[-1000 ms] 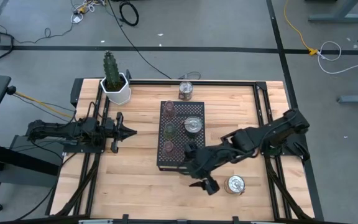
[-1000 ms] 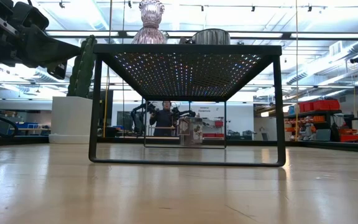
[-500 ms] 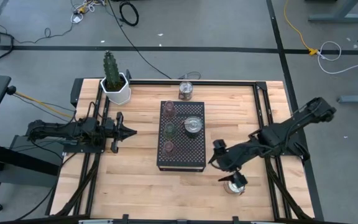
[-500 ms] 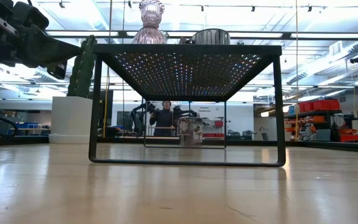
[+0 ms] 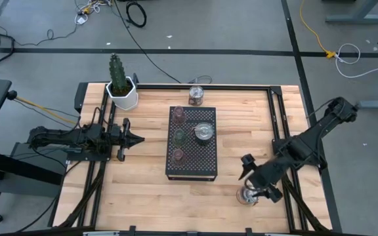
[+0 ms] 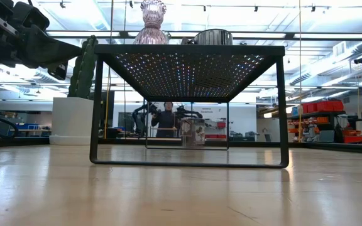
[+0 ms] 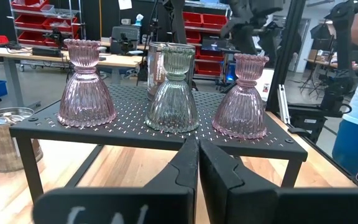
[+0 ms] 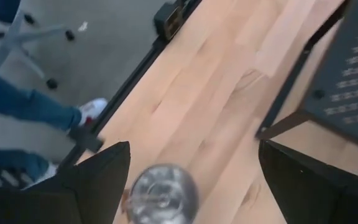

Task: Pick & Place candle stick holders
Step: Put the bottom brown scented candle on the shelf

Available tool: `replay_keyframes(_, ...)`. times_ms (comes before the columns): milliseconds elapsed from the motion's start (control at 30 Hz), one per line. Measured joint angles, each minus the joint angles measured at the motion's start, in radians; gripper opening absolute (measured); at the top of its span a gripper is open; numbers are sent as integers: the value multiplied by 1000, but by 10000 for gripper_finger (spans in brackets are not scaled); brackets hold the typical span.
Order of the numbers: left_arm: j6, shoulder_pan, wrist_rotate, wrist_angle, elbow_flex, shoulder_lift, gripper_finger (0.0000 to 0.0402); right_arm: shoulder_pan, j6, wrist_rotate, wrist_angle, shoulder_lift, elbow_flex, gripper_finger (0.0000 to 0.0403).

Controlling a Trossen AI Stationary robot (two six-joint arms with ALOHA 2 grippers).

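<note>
Two fingers spread wide, right gripper (image 5: 258, 185) hovers above the silvery canister (image 5: 248, 195), nothing held.
Descend off-centre and a finger could clip the rim, tipping or rolling it toward the nearby table edge; its base is hidden. Beyond, the rack (image 5: 209, 167) carries three holders and a metal canister; left gripper (image 5: 136, 138) waits closed, well apart.

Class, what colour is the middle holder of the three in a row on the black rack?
Green holder, clearest in the left wrist view.
</note>
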Motion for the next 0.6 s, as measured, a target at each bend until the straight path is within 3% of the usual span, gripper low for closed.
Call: replay_keyframes(600, 0, 0, 0, 0, 0, 0, 18, 181, -132, -10, -73, 52, -5, 355)
